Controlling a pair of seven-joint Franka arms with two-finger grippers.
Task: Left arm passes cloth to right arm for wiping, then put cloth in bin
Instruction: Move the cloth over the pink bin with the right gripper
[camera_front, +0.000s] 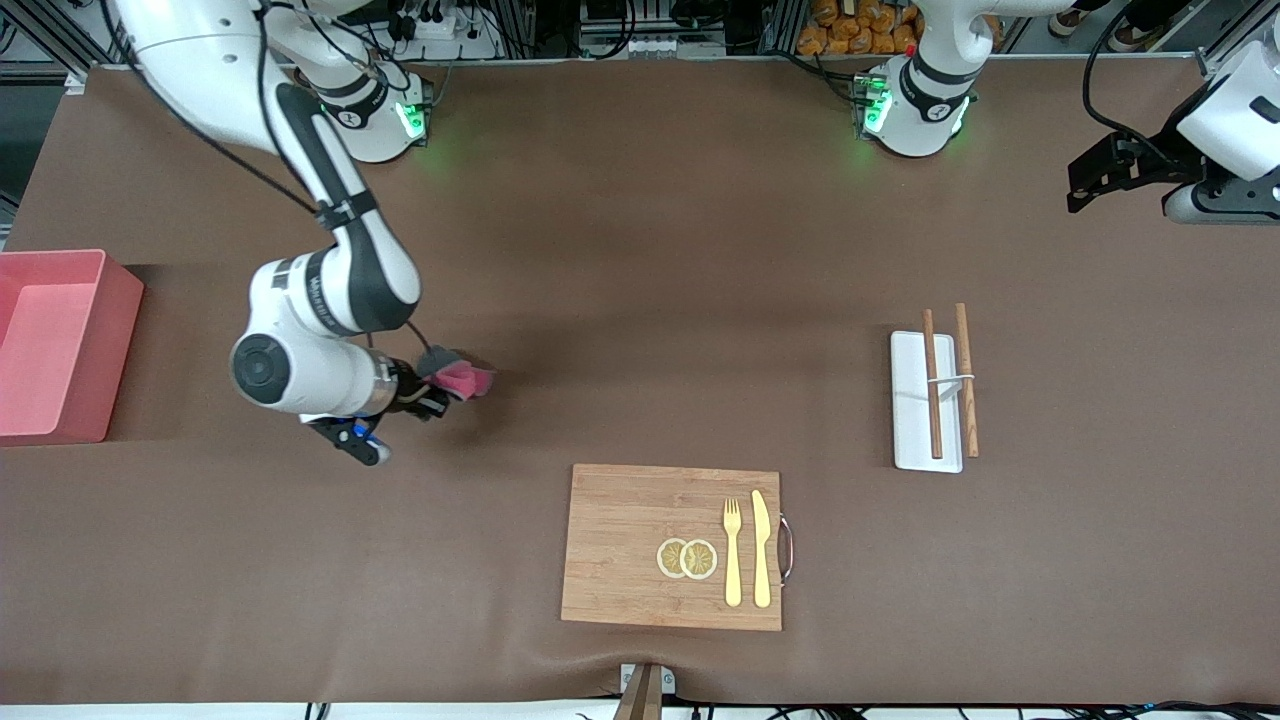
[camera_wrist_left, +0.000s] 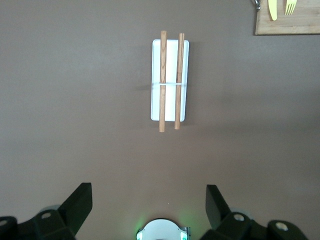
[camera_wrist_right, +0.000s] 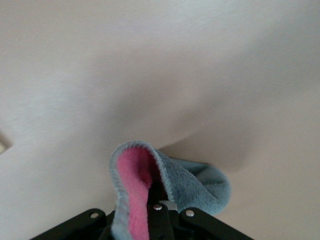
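My right gripper (camera_front: 437, 388) is shut on the cloth (camera_front: 462, 378), low over the bare brown table toward the right arm's end. In the right wrist view the cloth (camera_wrist_right: 135, 185) folds around the closed fingers, pink inside and grey-blue outside, and hangs clear of the table. The salmon-pink bin (camera_front: 100, 330) stands at the table's edge at the right arm's end, apart from the cloth, and looks empty. My left gripper (camera_front: 1095, 180) waits raised over the left arm's end of the table. It is open and empty, with its fingers (camera_wrist_left: 80, 200) wide apart.
A bamboo cutting board (camera_front: 620, 545) near the front camera carries two lemon slices (camera_front: 687, 558), a yellow fork (camera_front: 732, 550) and a yellow knife (camera_front: 761, 548). A white tray (camera_front: 912, 400) with two wooden sticks lies toward the left arm's end, and shows in the left wrist view (camera_wrist_left: 170, 50).
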